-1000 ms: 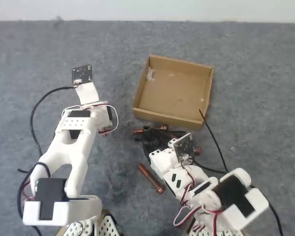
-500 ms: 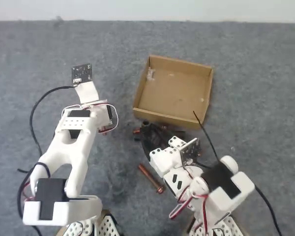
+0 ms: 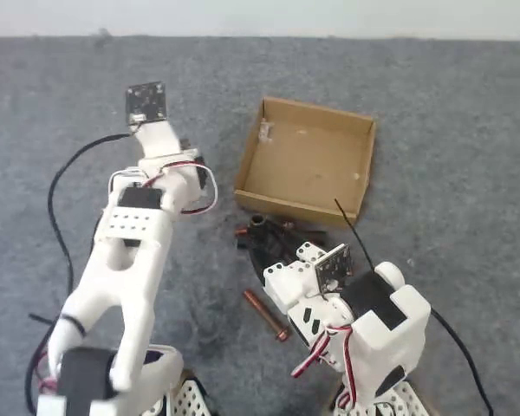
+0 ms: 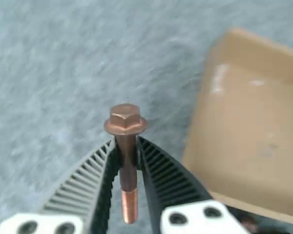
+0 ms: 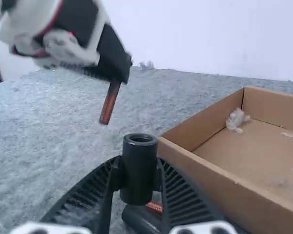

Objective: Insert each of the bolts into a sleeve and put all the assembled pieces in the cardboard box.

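surface: grey carpet [image 3: 451,130] under both arms, with a pale wall [image 3: 329,17] along its far edge.
left gripper [image 4: 127,143]: ribbed jaws drawn almost together and clamped on the shank of a copper bolt [image 4: 126,124]. the hex head stands out past the fingertips, and the threaded end lies back between the jaws toward the wrist.
copper bolt, seen from the right wrist: held off the carpet at a tilt, its lower end poking down out of the jaws. it is higher than the sleeve's mouth, apart from it and not yet inside.
right gripper [image 5: 136,163]: jaws parted only by the sleeve's width, gripping a black sleeve [image 5: 138,146] on both sides. the sleeve is upright with its open bore facing up, near the box's near wall.
cardboard box [image 3: 295,206]: open-topped, on the carpet beyond the right gripper, with a white fluff scrap [image 3: 265,132] in a far corner.
loose bolt [image 3: 266,314]: flat on the carpet between the two arms, just beside the right one and apart from the box.
second sleeve [image 5: 136,218]: lying on the carpet under the right gripper, with a copper end showing at it.
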Robot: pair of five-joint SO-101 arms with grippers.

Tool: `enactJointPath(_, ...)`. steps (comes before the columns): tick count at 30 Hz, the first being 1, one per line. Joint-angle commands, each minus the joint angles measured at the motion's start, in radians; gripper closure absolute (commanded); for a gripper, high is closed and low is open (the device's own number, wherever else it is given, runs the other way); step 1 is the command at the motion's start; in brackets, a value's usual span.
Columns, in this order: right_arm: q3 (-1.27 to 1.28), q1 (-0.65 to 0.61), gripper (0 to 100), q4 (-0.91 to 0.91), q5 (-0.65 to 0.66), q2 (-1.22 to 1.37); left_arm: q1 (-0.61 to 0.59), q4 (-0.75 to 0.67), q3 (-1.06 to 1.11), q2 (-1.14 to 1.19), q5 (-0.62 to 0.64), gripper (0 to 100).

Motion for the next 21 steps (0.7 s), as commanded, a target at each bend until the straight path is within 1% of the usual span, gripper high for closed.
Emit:
enactJointPath(1,-0.009,-0.007,99.3,-0.027,-0.005,-0.001,0.064,-0.023,0.018,-0.107,-0.008,99)
enactJointPath(4,-0.009,-0.007,99.3,-0.027,-0.005,0.001,0.095,-0.023,0.05,-0.146,-0.008,99)
enactJointPath(9,-0.011,-0.007,99.3,-0.024,-0.005,0.001,0.101,-0.021,0.09,-0.238,-0.008,99)
enactJointPath(13,-0.012,-0.033,99.3,-0.019,-0.005,0.002,0.103,-0.037,0.134,-0.345,-0.008,99)
enactJointPath(15,-0.012,-0.033,99.3,-0.019,-0.005,0.002,0.11,-0.091,0.185,-0.394,-0.008,99)
enactJointPath(19,-0.014,-0.033,99.3,-0.019,-0.005,0.002,0.183,-0.258,0.323,-0.47,-0.008,99)
enactJointPath(21,-0.014,-0.033,99.3,-0.019,-0.005,0.002,0.227,-0.288,0.361,-0.502,-0.006,99)
